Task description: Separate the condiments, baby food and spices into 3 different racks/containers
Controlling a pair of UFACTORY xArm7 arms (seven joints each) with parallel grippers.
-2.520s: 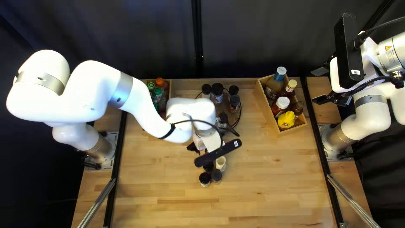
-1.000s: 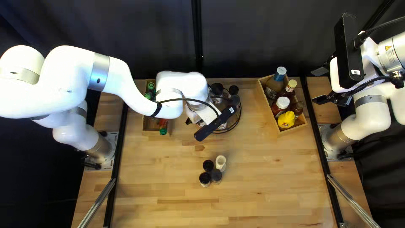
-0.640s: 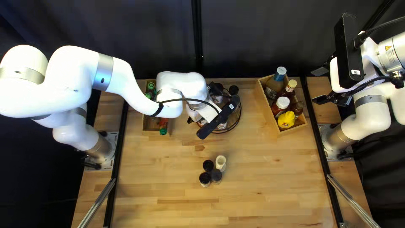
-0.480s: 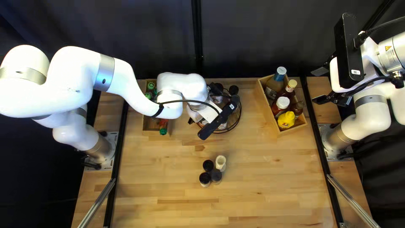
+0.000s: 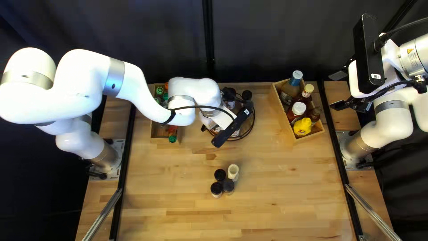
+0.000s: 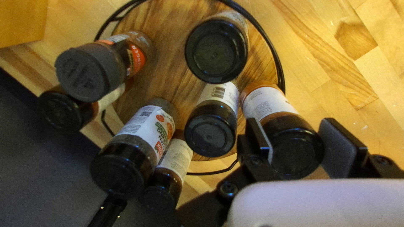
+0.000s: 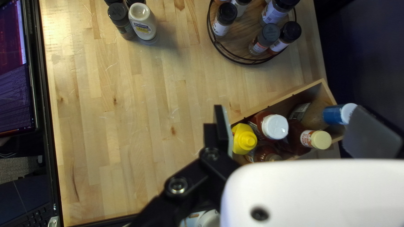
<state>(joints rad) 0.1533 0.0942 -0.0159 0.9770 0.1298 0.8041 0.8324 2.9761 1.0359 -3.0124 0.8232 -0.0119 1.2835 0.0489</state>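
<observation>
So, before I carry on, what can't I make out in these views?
- Middle of the left crate: top left view, behind the left arm.
- Some jars on the round rack: top left view, partly behind the black bar.
- Loose black-capped jars: right wrist view, partly cut off by its edge.
- Sauce bottle print: top left view, too small.

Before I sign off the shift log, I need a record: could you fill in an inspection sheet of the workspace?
Surface: wooden table with knots, fine scratches.
Job's things: spice jars on round rack; condiment bottles in one box; green-capped items in another box; three dark-capped containers and one pale bottle on the table.
Clutter: nothing seen.
Left hand: at a rack jar; grip unclear.
Right hand: open.
Cables: black, along both arms.
Surroundings: dark curtain; screen beside table.
</observation>
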